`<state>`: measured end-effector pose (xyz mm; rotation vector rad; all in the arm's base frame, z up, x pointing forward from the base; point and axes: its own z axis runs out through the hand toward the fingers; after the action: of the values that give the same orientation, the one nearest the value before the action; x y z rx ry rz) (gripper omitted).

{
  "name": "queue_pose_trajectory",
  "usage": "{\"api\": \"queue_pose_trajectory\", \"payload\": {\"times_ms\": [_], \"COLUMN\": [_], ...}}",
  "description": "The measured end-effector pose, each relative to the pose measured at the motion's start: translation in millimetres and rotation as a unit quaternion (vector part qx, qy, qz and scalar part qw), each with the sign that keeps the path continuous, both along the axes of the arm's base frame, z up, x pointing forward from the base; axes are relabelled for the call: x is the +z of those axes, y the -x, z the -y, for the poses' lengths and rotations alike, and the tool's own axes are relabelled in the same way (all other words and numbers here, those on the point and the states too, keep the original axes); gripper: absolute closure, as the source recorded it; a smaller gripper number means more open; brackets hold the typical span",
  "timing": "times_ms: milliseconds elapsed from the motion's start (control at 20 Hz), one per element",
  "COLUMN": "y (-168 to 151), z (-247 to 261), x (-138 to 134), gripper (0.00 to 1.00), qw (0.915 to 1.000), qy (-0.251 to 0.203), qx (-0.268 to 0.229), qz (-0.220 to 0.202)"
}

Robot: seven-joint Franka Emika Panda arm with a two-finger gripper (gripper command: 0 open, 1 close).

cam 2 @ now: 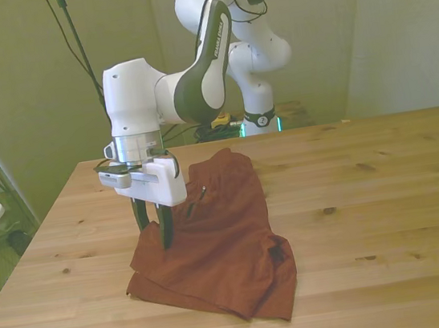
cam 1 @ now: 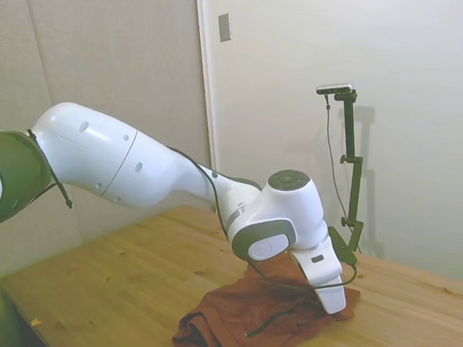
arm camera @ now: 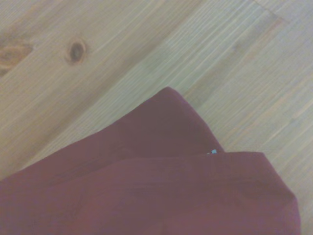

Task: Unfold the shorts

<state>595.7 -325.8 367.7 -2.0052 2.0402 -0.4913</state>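
The tool [cam 2: 154, 231] is seen with its fingers narrowly parted, tips at the shorts' [cam 2: 217, 241] edge. The rust-brown shorts are spread in rumpled, folded layers on the wooden counter [cam 2: 369, 193].

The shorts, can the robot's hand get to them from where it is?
Probably yes. The hand hangs right at the edge of the rust-brown shorts on the front view's left, fingers pointing down with a small gap between them, and nothing on the wooden table blocks it.

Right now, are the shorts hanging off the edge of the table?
No, the shorts lie wholly on the wooden table, with bare wood showing on every side of them in the front view.
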Motion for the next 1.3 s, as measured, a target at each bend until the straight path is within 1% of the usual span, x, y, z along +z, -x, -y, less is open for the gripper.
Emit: {"api": "queue_pose_trajectory", "payload": {"times_ms": [250,600,800,900,1050,1200,1300], "y": [1.5,2.1,0.8,-0.4,-7.5,-19.3,-27.9], "z": [2.7,6.7,8.5,6.0,-13.8,-57.3,-92.7], "x": [-0.4,1.4,10.3,20.7,53.3,90.6,109.0], "gripper": [1.0,1.0,1.0,1.0,1.0,1.0,1.0], "qw": [1.0,0.9999,0.9997,0.9993,0.9975,0.9928,0.9895], "qy": [-0.003,-0.005,-0.001,0.003,0.022,0.051,0.07], "qx": [-0.001,0.01,0.025,0.037,0.065,0.105,0.124], "qz": [-0.001,-0.003,0.001,0.006,0.019,0.024,0.024]}}
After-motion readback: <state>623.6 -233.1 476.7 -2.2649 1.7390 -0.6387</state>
